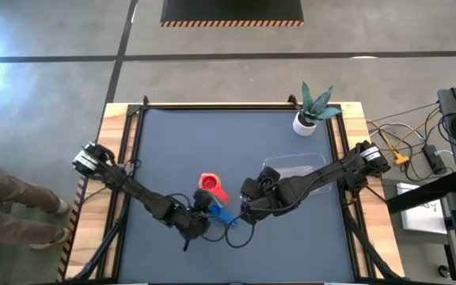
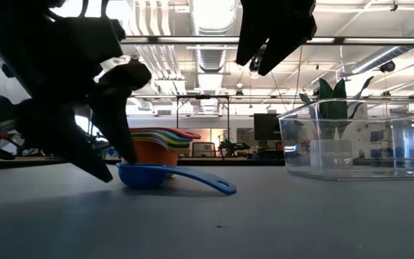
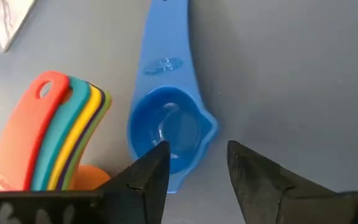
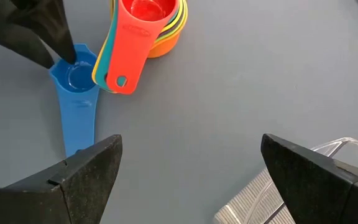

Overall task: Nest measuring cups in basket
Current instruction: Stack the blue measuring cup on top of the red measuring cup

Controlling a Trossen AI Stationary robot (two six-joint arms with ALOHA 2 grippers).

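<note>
A blue measuring cup (image 3: 166, 127) lies on the dark mat, bowl up, with its long handle (image 2: 203, 180) resting on the mat. Next to it stands a nested stack of cups (image 4: 145, 25): red on top, teal and yellow below, orange at the bottom. My left gripper (image 3: 194, 158) is open, pointing down at the blue cup's bowl, one finger inside it and one outside. My right gripper (image 4: 191, 168) is open wide and empty, raised above the mat near the blue handle's end. The clear basket (image 1: 295, 168) stands to the right, with no cups in it. My left gripper comes from above, slanting down, at the blue cup's bowl. One fingertip (image 3: 157, 155) stands inside the bowl near its rim, and the other (image 3: 241, 155) stands outside its wall. The gap is wider than the wall, and I cannot tell whether either finger touches. The cup lies flat on the mat.
A white pot with a green plant (image 1: 307, 119) stands at the far right corner of the mat. The basket (image 2: 358, 140) is right of the cups, behind my right arm. Bare mat lies at the far left and along the near edge. A person's legs (image 1: 14, 198) show left of the table.
</note>
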